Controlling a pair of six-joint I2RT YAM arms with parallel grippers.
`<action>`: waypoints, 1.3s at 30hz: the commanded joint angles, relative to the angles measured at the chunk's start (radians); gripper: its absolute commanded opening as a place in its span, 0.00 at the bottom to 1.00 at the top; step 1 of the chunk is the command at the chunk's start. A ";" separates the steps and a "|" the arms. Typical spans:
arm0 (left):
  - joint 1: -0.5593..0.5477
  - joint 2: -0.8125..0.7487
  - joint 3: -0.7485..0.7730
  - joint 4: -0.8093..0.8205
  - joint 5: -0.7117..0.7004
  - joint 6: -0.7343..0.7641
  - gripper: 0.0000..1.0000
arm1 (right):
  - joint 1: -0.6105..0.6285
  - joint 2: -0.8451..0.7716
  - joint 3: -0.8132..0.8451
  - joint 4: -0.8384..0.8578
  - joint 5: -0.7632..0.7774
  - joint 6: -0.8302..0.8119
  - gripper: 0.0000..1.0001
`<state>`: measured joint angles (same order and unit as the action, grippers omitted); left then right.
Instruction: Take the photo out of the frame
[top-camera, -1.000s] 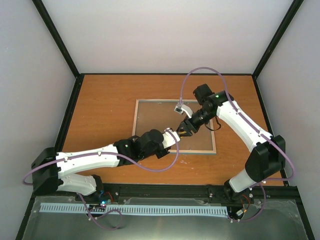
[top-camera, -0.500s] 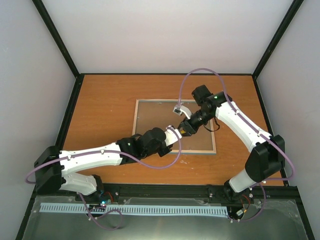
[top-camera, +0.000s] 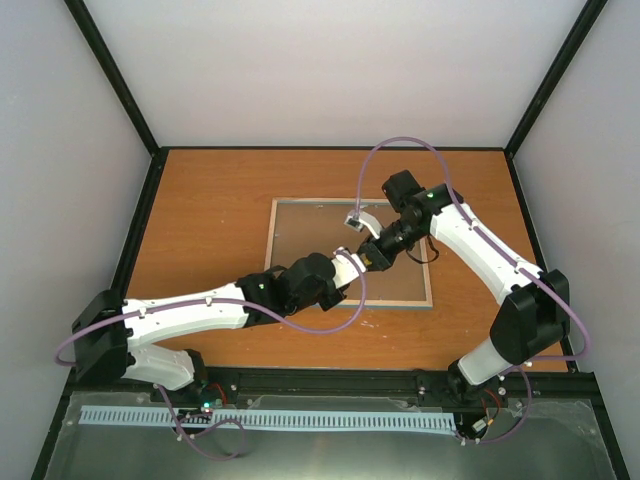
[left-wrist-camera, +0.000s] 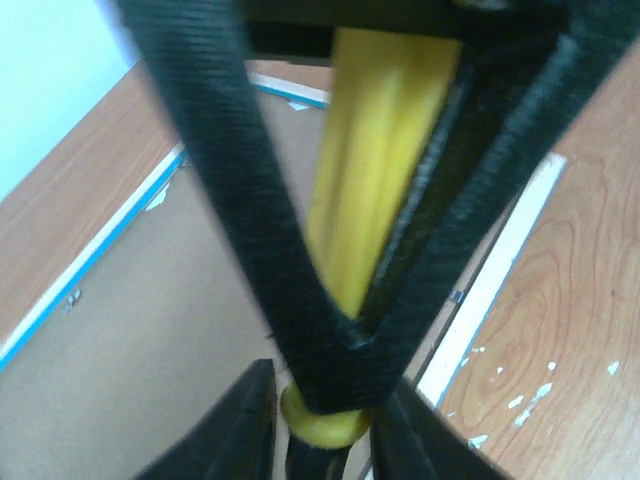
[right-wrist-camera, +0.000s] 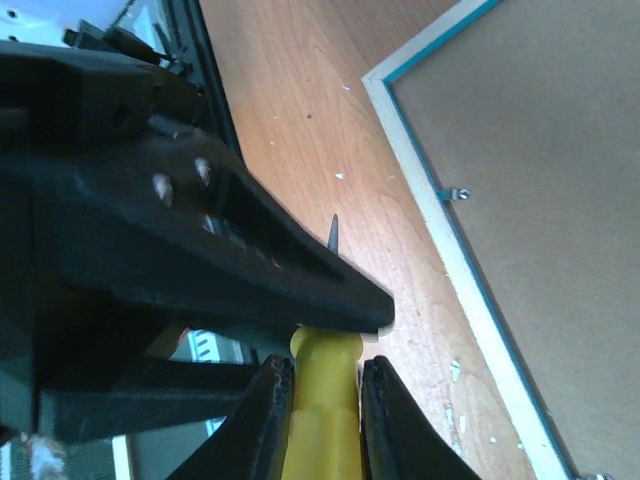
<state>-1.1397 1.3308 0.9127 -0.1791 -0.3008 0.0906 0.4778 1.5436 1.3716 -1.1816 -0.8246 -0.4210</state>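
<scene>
Seen from above, the frame (top-camera: 272, 240) lies face down mid-table (top-camera: 200, 220), its brown backing board (top-camera: 315, 235) up, while the left gripper (top-camera: 352, 264) and right gripper (top-camera: 372, 258) meet tip to tip over its middle. In the left wrist view, the left gripper's fingers (left-wrist-camera: 245, 430) are opening around the knob end of a yellow tool handle (left-wrist-camera: 370, 150) above the backing. In the right wrist view, the right gripper is closed tight on that same handle, with the frame's blue-and-white corner off to its right.

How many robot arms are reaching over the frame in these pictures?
2. The left arm comes from the near left, the right arm from the near right. They meet above the frame's middle, the right holding the yellow tool, the left letting go of it. None seems hidden.
</scene>
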 joint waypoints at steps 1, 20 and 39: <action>0.021 -0.018 0.046 0.009 -0.085 -0.102 0.43 | -0.004 -0.011 0.007 0.010 0.021 0.009 0.03; 0.815 0.084 -0.151 0.001 0.443 -0.645 0.65 | -0.067 -0.070 -0.096 0.162 0.229 -0.019 0.03; 0.773 0.367 -0.149 0.129 0.510 -0.558 0.33 | -0.048 0.385 0.774 -0.314 0.520 -0.228 0.03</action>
<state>-0.3222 1.6562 0.7586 -0.0734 0.2100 -0.4965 0.4236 1.8969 2.0209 -1.4067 -0.3866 -0.6067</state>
